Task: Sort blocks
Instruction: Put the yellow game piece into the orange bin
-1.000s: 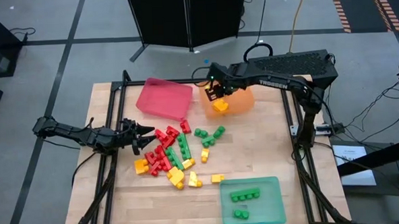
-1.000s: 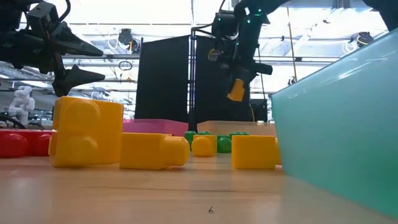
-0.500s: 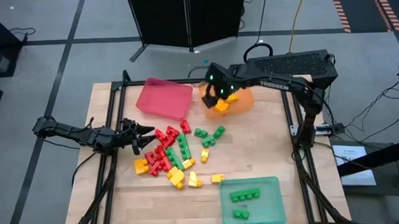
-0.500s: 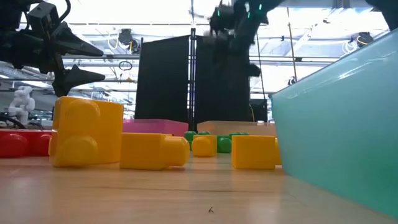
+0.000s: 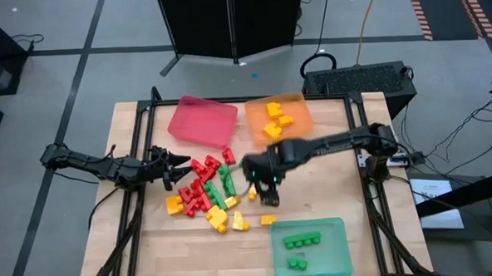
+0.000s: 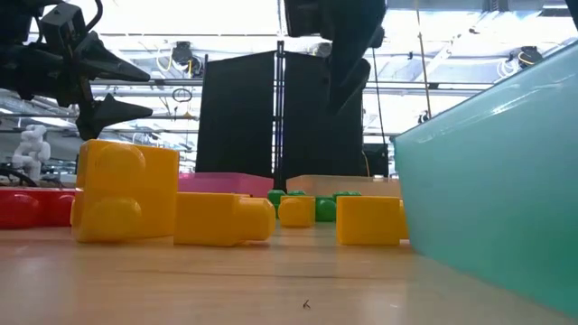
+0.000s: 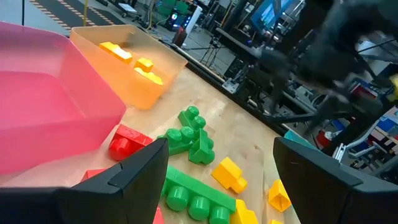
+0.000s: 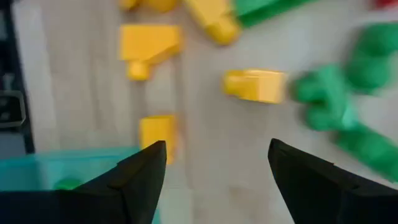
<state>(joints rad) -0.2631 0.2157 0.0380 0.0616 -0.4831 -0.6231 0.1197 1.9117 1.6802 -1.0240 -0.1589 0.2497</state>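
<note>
A pale wooden table top (image 5: 332,201) on a black frame stands on a grey tiled floor, with a black panel behind it.

At the left edge, the left gripper (image 5: 179,167) hangs just beside the heap, its two dark fingers (image 7: 140,177) spread wide with nothing between them.

Behind it lies the flat rectangular red plastic tray (image 5: 201,121), with nothing visible in it.

The small studded plastic blocks (image 5: 207,190) in red, yellow and green lie in a loose heap at the middle of the table; a few green ones (image 7: 189,137) and yellow ones (image 8: 255,85) sit scattered on its right side.

The right gripper (image 5: 267,175) hangs over these scattered pieces, above a single yellow brick (image 5: 252,191), jaws apart and holding nothing.

Behind it sits the rectangular orange plastic tray (image 5: 305,127), holding a few yellow bricks (image 5: 275,120).

At the near edge, the rectangular green plastic tray (image 5: 339,259) holds two green bricks (image 5: 302,242).
</note>
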